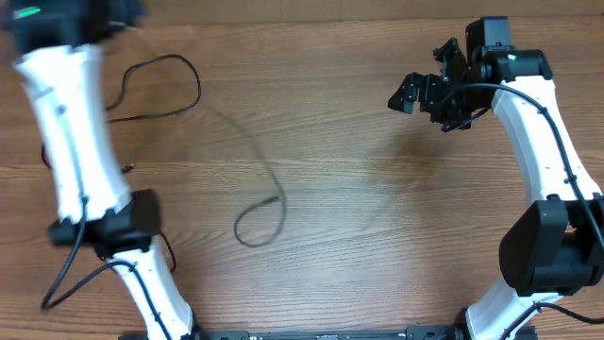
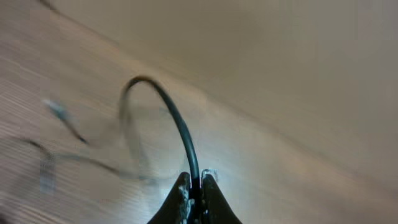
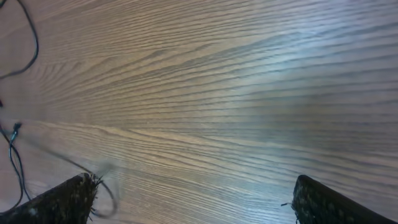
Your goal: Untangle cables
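The cables are thin black cords on the wooden table. One cable [image 1: 175,90] forms a wide loop at the upper left. A blurred strand runs from my left gripper down to a small loop [image 1: 260,223] near the middle. My left gripper [image 2: 194,185] is shut on a black cable [image 2: 177,121] that arcs up and left from the jaws; blurred strands [image 2: 68,124] lie further left. In the overhead view this gripper sits at the top left edge, mostly cut off. My right gripper [image 1: 427,94] is open and empty at the upper right, away from the cables. It also shows in the right wrist view [image 3: 193,199].
The wooden table [image 1: 377,217] shows in all views. The white left arm [image 1: 71,142] runs along the left side. The white right arm [image 1: 538,123] runs along the right side. Cable ends [image 3: 15,134] show at the left edge of the right wrist view.
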Controlling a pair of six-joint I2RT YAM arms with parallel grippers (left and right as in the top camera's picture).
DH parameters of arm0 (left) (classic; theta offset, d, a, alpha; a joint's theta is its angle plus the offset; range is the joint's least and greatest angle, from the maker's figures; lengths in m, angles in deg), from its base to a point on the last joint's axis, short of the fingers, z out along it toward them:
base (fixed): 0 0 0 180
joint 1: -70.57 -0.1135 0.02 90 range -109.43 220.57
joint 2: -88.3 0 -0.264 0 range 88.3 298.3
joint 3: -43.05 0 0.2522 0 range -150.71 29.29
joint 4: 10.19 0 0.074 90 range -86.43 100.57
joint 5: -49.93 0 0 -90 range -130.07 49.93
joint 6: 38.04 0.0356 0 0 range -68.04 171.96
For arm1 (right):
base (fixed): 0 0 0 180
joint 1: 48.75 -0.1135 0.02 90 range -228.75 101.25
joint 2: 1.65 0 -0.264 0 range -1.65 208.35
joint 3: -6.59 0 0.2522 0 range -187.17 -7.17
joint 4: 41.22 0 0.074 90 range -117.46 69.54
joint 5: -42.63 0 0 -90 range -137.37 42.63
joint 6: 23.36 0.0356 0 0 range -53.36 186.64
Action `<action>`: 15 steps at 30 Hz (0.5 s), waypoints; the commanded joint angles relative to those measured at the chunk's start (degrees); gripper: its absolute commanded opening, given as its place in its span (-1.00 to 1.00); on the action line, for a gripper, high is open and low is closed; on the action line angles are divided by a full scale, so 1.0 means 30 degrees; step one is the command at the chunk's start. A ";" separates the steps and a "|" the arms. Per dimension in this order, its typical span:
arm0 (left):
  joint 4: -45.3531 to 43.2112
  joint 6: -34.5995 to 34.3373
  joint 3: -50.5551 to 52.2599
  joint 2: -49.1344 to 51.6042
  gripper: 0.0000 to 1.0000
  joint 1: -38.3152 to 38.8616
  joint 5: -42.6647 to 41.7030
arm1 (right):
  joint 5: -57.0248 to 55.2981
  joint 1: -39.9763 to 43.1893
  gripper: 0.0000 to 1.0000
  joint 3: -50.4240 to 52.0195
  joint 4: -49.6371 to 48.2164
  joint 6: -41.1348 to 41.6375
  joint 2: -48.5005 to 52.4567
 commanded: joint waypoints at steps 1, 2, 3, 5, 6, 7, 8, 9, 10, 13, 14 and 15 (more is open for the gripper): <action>0.0605 0.0568 -0.3541 -0.0240 -0.92 -0.3570 0.0452 | -0.0080 -0.0845 1.00 -0.0204 -0.0255 -0.0087 -0.0240; 0.0685 0.0495 -0.4000 -0.0262 -0.92 -0.4546 0.0408 | -0.0080 -0.1035 1.00 -0.0204 -0.0299 -0.0087 -0.0240; 0.0758 0.0379 -0.4357 -0.0350 -0.92 -0.6018 0.0430 | -0.0080 -0.1341 1.00 -0.0204 -0.0379 -0.0080 -0.0240; 0.0991 0.0342 -0.4371 -0.0525 -0.92 -0.7847 0.0335 | -0.0080 -0.1712 1.00 -0.0204 -0.0495 -0.0080 -0.0240; 0.1253 0.0233 -0.4371 -0.0576 -0.92 -0.8728 0.0007 | -0.0080 -0.1894 1.00 -0.0204 -0.0568 -0.0080 -0.0240; 0.1450 0.0240 -0.4342 -0.0576 -0.92 -0.9537 -0.0488 | -0.0080 -0.2091 1.00 -0.0204 -0.0699 -0.0080 -0.0240; 0.1603 0.0240 -0.4255 -0.0576 -0.92 -1.0171 -0.1005 | -0.0080 -0.2295 1.00 -0.0204 -0.0845 -0.0073 -0.0240; 0.1741 0.0240 -0.4007 -0.0576 -0.92 -1.0863 -0.1632 | -0.0087 -0.2514 1.00 -0.0204 -0.1020 -0.0015 -0.0240; 0.1821 0.0240 -0.3840 -0.0568 -0.92 -1.1147 -0.1814 | -0.0080 -0.2608 1.00 -0.0204 -0.1100 -0.0015 -0.0240; 0.2018 0.0437 -0.3293 -0.0568 -0.92 -1.1395 -0.1807 | -0.0080 -0.2900 1.00 -0.0204 -0.1180 -0.0015 -0.0240; 0.2033 0.0466 -0.3147 -0.0568 -0.85 -1.1380 -0.1800 | -0.0080 -0.2936 1.00 -0.0204 -0.1166 -0.0015 -0.0240; 0.2055 0.0459 -0.3060 -0.0568 -0.68 -1.1351 -0.1807 | -0.0080 -0.2980 1.00 -0.0204 -0.1144 -0.0015 -0.0240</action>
